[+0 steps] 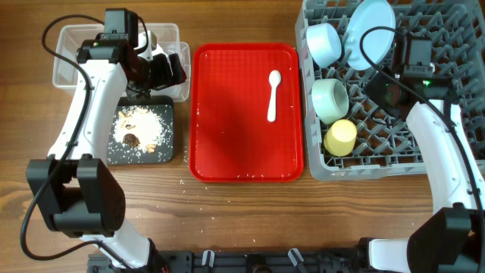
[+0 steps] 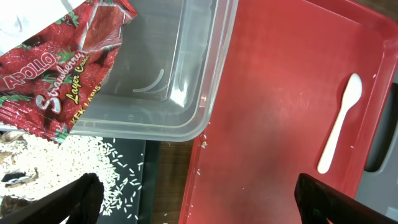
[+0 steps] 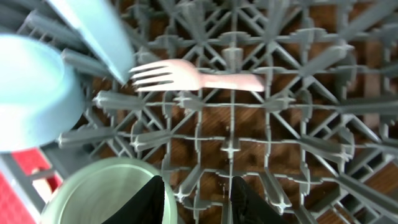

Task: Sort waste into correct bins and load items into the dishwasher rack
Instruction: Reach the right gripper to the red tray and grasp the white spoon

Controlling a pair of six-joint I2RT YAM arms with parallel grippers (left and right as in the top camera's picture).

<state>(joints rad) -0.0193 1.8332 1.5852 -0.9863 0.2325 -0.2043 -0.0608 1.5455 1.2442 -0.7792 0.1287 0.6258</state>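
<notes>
The red-and-white wrapper (image 2: 56,74) lies in the clear tub (image 2: 186,93), which is also in the overhead view (image 1: 68,53). My left gripper (image 2: 199,202) is open and empty, hovering over the tub's near corner and the red tray's edge (image 1: 167,70). Food scraps (image 1: 140,129) lie in the black tray (image 1: 167,152). A white spoon (image 1: 273,95) lies on the red tray (image 1: 227,144). The grey rack (image 1: 394,163) holds a blue bowl (image 1: 326,42), blue plate (image 1: 371,30), green bowl (image 1: 331,98), yellow cup (image 1: 341,136) and a pale pink fork (image 3: 193,79). My right gripper (image 3: 199,202) is open and empty above the rack.
Loose grains lie on the table between the black tray and the red tray (image 2: 202,168). The red tray sits between the bins on the left and the rack on the right. Arm cables run over both sides.
</notes>
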